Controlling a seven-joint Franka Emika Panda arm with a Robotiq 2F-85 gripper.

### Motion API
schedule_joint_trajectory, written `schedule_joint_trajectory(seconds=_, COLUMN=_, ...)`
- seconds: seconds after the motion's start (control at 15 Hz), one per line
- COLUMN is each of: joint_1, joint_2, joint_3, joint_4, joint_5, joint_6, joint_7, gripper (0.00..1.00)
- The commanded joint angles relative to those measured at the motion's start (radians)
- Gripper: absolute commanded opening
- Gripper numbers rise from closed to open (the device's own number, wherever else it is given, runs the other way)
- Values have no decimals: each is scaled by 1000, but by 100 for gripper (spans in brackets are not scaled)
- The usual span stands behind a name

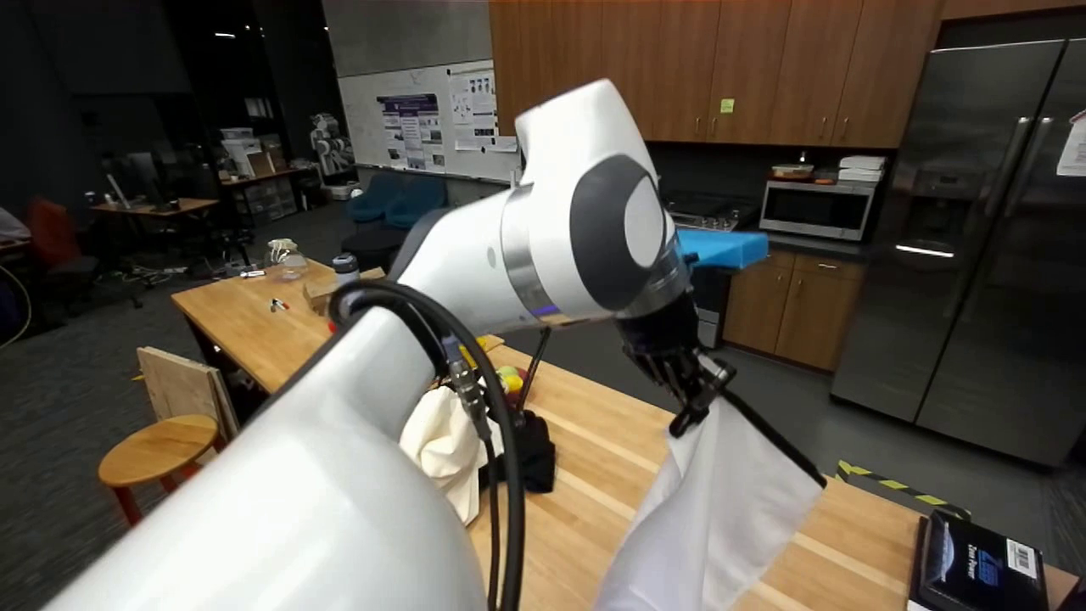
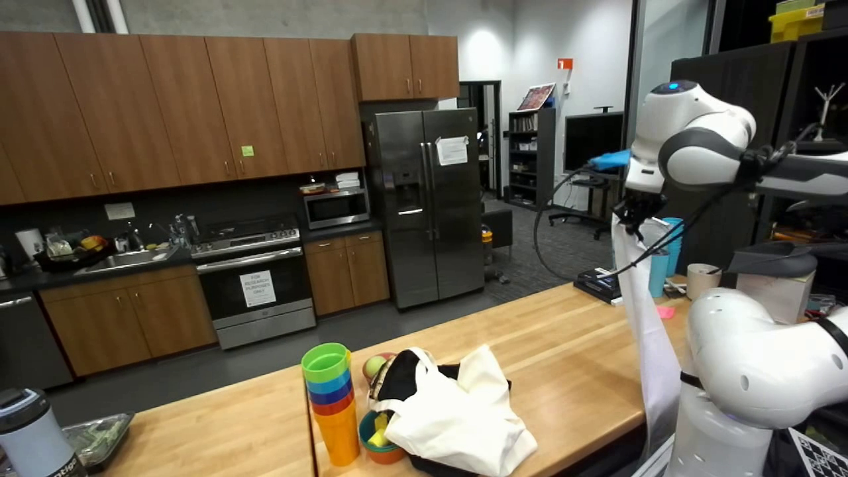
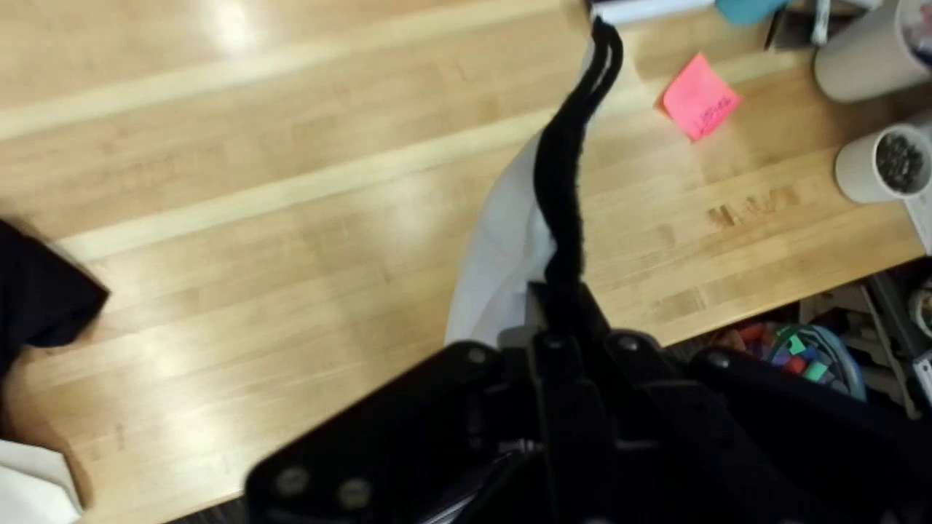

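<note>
My gripper [image 3: 557, 302] is shut on a white cloth [image 3: 502, 247] with a black trimmed edge, pinched at that edge. In an exterior view, the cloth [image 1: 721, 501] hangs from the fingertips above the wooden table [image 1: 585, 416], its black edge slanting down to the right. Another exterior view has the cloth [image 2: 642, 324] as a long narrow drape beside the arm's base, reaching below the tabletop's level. From the wrist, the black trim [image 3: 564, 175] runs forward from the jaws in a wavy line. The finger pads are mostly hidden by dark shadow and the trim.
A cream tote bag [image 2: 464, 417] lies crumpled with black fabric [image 1: 534, 450] under it. Stacked colored cups [image 2: 331, 404] and a small pot [image 2: 381, 444] stand beside it. A black box [image 1: 984, 564], a pink note [image 3: 699, 98] and white cups [image 3: 885, 164] are at the table's other end.
</note>
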Motion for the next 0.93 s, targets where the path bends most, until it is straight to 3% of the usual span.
schedule_joint_trajectory(seconds=0.0, joint_1=20, joint_2=156, joint_3=110, joint_4=158, joint_5=94, joint_6=86, joint_7=17, gripper=1)
schedule_joint_trajectory(seconds=0.33, joint_1=10, joint_2=413, joint_3=188, joint_4=378, joint_5=178, joint_6=256, joint_7=21, gripper=1)
schedule_joint_trajectory(seconds=0.73, joint_1=-126, joint_2=702, joint_3=338, joint_4=711, joint_5=259, joint_6=309, joint_7=-40, gripper=1)
schedule_joint_trajectory(seconds=0.8, joint_1=-48, joint_2=718, joint_3=319, joint_4=774, joint_5=195, joint_6=256, joint_7=-2, gripper=1)
schedule_joint_trajectory(seconds=0.87, joint_1=-34, joint_2=767, joint_3=314, joint_4=833, joint_5=180, joint_6=254, joint_7=-3, gripper=1)
